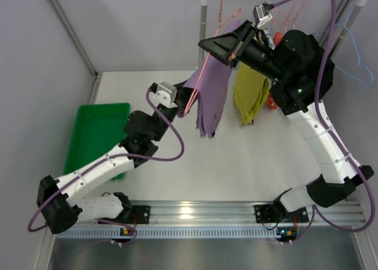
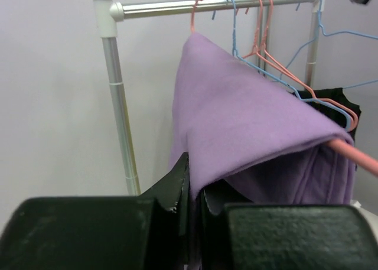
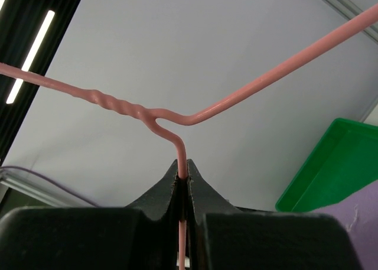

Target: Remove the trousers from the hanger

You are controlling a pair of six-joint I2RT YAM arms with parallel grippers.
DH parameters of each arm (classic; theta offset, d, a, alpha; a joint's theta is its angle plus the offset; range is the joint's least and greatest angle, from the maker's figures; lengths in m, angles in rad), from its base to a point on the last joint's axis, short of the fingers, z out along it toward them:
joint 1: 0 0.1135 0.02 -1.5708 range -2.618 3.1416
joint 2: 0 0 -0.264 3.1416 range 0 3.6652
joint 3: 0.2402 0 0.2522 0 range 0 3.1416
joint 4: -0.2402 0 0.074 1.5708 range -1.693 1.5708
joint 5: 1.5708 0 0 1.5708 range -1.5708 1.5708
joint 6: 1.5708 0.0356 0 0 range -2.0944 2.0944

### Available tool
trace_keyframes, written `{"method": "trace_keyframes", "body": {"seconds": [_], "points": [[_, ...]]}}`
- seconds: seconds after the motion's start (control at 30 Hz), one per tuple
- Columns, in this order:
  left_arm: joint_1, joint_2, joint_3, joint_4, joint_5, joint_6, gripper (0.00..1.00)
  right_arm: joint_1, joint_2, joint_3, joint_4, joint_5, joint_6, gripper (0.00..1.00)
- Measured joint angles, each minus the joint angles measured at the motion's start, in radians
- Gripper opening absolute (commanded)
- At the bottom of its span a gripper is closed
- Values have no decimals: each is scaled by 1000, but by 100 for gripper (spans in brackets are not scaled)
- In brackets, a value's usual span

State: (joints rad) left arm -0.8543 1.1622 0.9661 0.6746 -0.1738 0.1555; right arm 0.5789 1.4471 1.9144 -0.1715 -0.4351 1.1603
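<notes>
The lilac trousers [image 1: 212,93] hang folded over the pale pink hanger [image 1: 197,84] in front of the clothes rail. In the left wrist view my left gripper [image 2: 196,186] is shut on the lower left edge of the trousers [image 2: 248,122], and a fold of cloth runs down between the jaws. From above, that left gripper [image 1: 184,100] sits at the trousers' left side. The hanger's bottom bar [image 2: 357,156] sticks out of the cloth on the right. My right gripper [image 1: 229,49] is up high. In its own view it [image 3: 184,171] is shut on the hanger wire [image 3: 177,119] just below the twisted neck.
The metal rail [image 2: 207,6] and its post [image 2: 118,104] stand behind, carrying light blue hangers [image 2: 331,33] and pale pink hangers [image 2: 266,28]. A mustard-yellow garment [image 1: 251,96] and a black garment [image 2: 331,98] hang to the right. A green bin [image 1: 97,134] lies at the table's left.
</notes>
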Motion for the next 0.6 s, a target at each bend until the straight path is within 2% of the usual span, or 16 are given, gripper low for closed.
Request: {"method": "trace_keyframes", "body": {"seconds": [0.07, 0.27, 0.47, 0.6], "points": [[15, -4, 7, 5, 3, -19, 0, -1, -14, -29, 14, -4, -1, 0], [77, -23, 22, -10, 20, -90, 0, -8, -50, -97, 33, -34, -52, 0], [200, -84, 71, -153, 61, -248, 0, -31, -138, -279, 60, -76, -168, 0], [238, -113, 124, -268, 110, -364, 0, -32, -179, -426, 118, -77, -254, 0]]}}
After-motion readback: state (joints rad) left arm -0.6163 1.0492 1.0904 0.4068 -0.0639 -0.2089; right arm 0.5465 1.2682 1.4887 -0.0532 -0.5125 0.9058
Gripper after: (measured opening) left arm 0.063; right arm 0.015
